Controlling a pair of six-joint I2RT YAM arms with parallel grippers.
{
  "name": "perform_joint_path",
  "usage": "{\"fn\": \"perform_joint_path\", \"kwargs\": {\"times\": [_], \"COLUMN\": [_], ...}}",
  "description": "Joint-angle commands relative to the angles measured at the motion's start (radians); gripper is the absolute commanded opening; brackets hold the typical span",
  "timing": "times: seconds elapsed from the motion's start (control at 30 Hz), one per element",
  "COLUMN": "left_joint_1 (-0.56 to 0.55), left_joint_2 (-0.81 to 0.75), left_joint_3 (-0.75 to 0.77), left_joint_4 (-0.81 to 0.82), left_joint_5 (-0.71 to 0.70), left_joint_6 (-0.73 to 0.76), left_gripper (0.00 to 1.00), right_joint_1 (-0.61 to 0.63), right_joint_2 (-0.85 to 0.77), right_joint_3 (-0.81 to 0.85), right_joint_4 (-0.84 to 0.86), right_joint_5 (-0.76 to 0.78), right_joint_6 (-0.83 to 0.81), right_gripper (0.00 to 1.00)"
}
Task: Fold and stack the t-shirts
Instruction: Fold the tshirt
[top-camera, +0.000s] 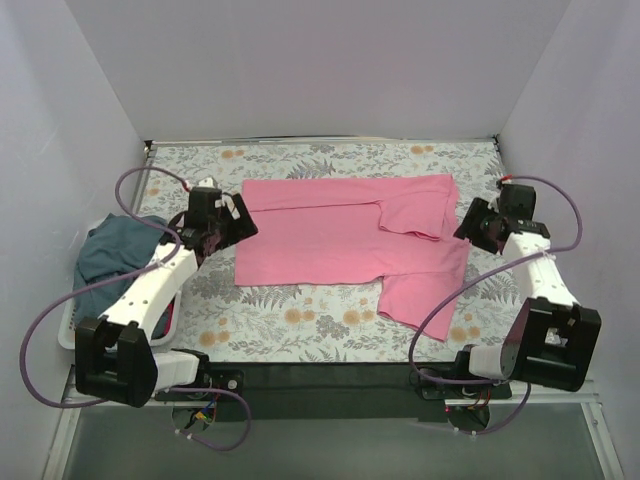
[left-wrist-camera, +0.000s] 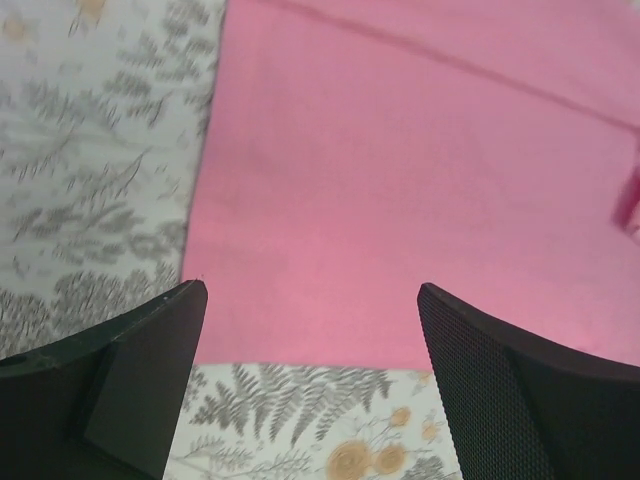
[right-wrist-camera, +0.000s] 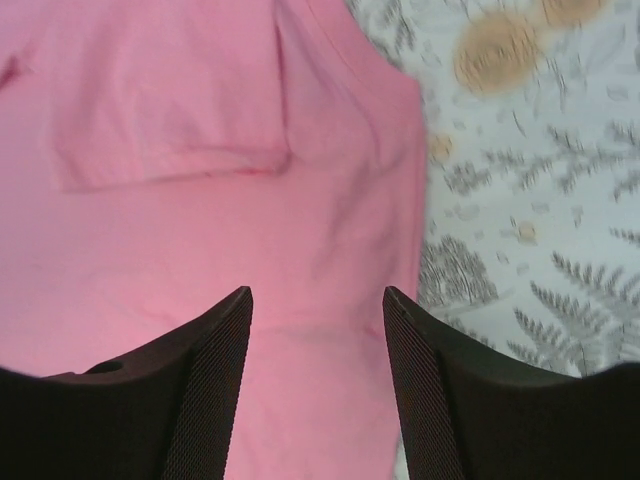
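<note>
A bright pink t-shirt (top-camera: 330, 240) lies spread on the floral table cover, its far sleeve folded in over the body and its near sleeve sticking out toward the front right. My left gripper (top-camera: 232, 222) is open and empty above the shirt's left hem; the left wrist view shows the pink cloth (left-wrist-camera: 400, 190) between the spread fingers. My right gripper (top-camera: 470, 228) is open and empty over the shirt's right edge, with pink cloth (right-wrist-camera: 200, 230) below it. A slate blue-grey shirt (top-camera: 110, 255) lies heaped in the basket at left, with a bit of red under it.
A white laundry basket (top-camera: 70, 325) stands at the table's left edge beside the left arm. White walls close in the back and both sides. The floral cover (top-camera: 300, 315) shows in front of the shirt; a dark strip (top-camera: 330, 375) runs along the near edge.
</note>
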Motion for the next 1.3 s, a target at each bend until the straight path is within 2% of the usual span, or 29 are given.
{"fn": "perform_joint_path", "kwargs": {"times": [0.0,0.17,0.47,0.6,0.83,1.13,1.17,1.27], "left_joint_1": [0.002,0.002,-0.001,-0.010,-0.013,-0.016,-0.016,-0.016], "left_joint_2": [-0.073,-0.104,0.011,0.071,0.102,0.105,0.107,0.104], "left_joint_3": [-0.156,-0.269,-0.250,-0.244,-0.252,-0.284,-0.282,-0.282], "left_joint_4": [-0.108,-0.098,-0.049,-0.047,-0.032,0.011,0.014,0.019], "left_joint_5": [-0.039,-0.065,-0.053,-0.048,-0.051,-0.021,-0.021,-0.021], "left_joint_6": [-0.028,-0.051,-0.051,-0.048,-0.043,-0.034,-0.031,-0.025], "left_gripper": [0.80,0.76,0.70,0.63,0.44,0.03,0.00,0.00], "right_joint_1": [-0.005,-0.005,-0.004,-0.004,-0.005,-0.004,-0.005,-0.004], "right_joint_2": [-0.126,-0.180,-0.160,-0.151,-0.126,-0.072,-0.063,-0.039], "right_joint_3": [-0.121,-0.203,-0.203,-0.197,-0.195,-0.215,-0.215,-0.221], "right_joint_4": [-0.101,-0.099,-0.098,-0.090,-0.081,-0.041,-0.041,-0.043], "right_joint_5": [0.103,0.078,0.091,0.103,0.144,0.150,0.152,0.141], "right_joint_6": [-0.011,0.006,0.012,0.034,0.026,0.029,0.028,0.031], "right_gripper": [0.52,0.46,0.45,0.43,0.43,0.43,0.42,0.41]}}
